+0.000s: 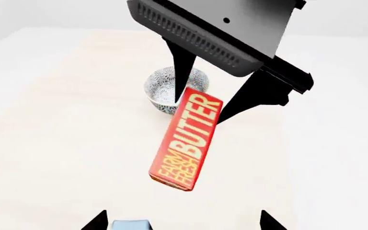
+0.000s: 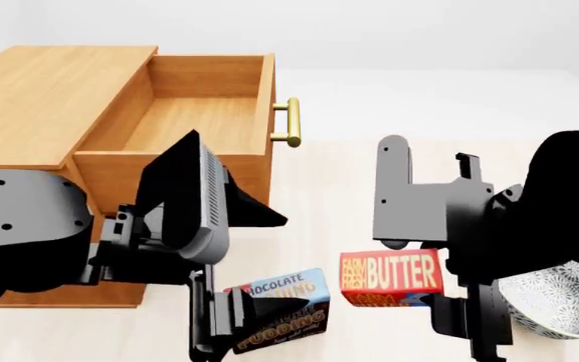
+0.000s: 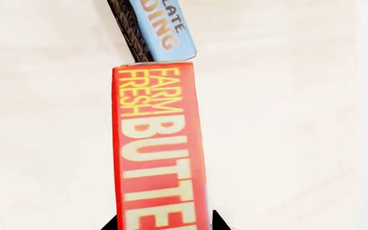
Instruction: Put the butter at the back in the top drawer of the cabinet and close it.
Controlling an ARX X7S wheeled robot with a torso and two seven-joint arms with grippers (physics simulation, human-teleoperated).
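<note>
1. Cabinet (image 2: 48,98) stands far left, its top drawer (image 2: 204,113) pulled out and bare inside, brass handle (image 2: 289,122) facing right.
2. Left claw (image 2: 231,313) hovers over the pudding box (image 2: 284,308) lying on the table (image 2: 340,204); its prongs are spread and hold nothing.
3. Butter (image 2: 392,276) hangs clear of the table, right of the pudding, pinched at one end by the right claw (image 1: 206,103).
4. Bowl (image 2: 556,298) sits near right.
5. Carrying is the step in hand; next, swing the butter left and far over the drawer, release, then push it shut.
</note>
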